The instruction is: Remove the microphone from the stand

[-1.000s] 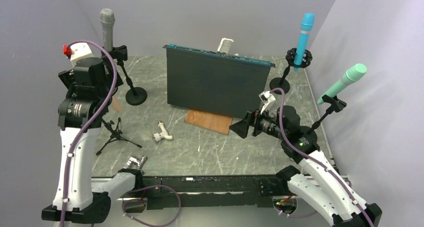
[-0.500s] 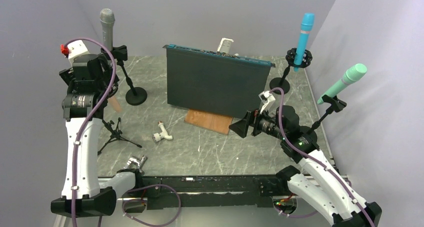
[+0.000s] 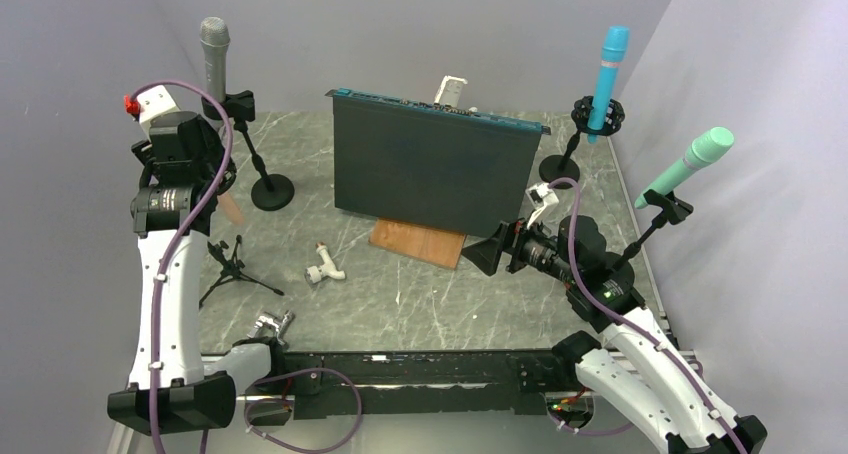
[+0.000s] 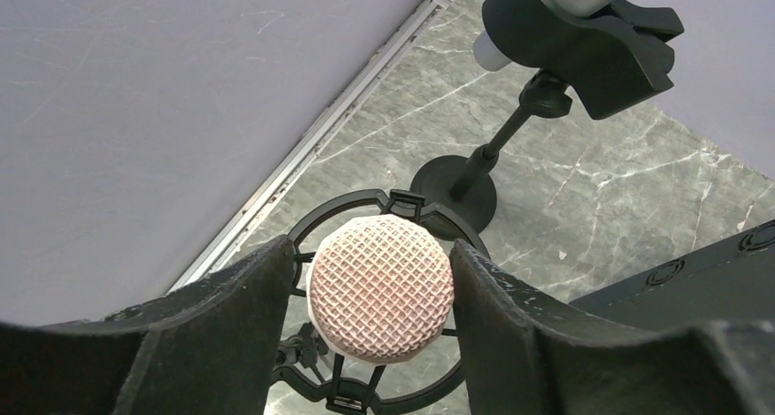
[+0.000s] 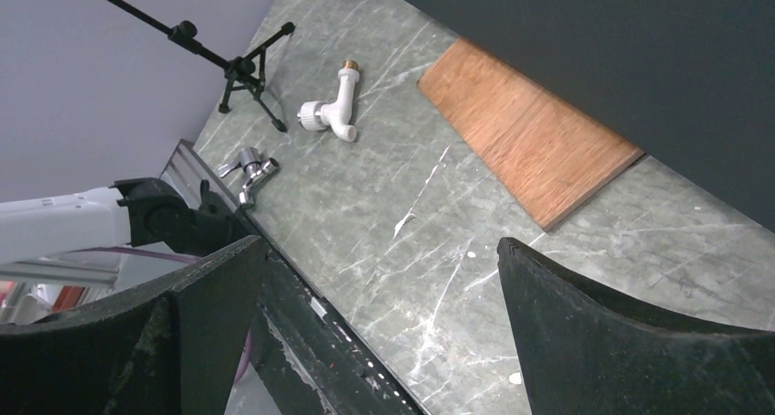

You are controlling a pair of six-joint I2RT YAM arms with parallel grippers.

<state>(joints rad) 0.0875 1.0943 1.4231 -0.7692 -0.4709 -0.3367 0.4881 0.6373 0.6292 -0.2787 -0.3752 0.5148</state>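
A microphone (image 4: 379, 287) with a pinkish mesh head sits upright in the black ring mount of its stand (image 4: 322, 216). My left gripper (image 4: 370, 249) straddles the head from above. The right finger touches the mesh; a thin gap shows at the left finger. From the top view only the peach body of the microphone (image 3: 232, 209) shows below the left gripper (image 3: 190, 169), above the small tripod stand (image 3: 232, 269). My right gripper (image 3: 487, 255) hovers open over the table's middle with nothing between its fingers (image 5: 210, 287).
A grey microphone (image 3: 214, 59) stands on a round-base stand (image 3: 272, 191) just behind the left gripper. Blue (image 3: 607, 69) and green (image 3: 690, 162) microphones stand at the right. A dark panel (image 3: 430, 169) leans on a wooden board (image 3: 415, 242). A white tap (image 3: 326, 266) and chrome fitting (image 3: 270, 324) lie in front.
The left gripper's jaws have narrowed around the microphone head and the left arm has straightened and shifted slightly back. The right arm has drifted a little to the right.
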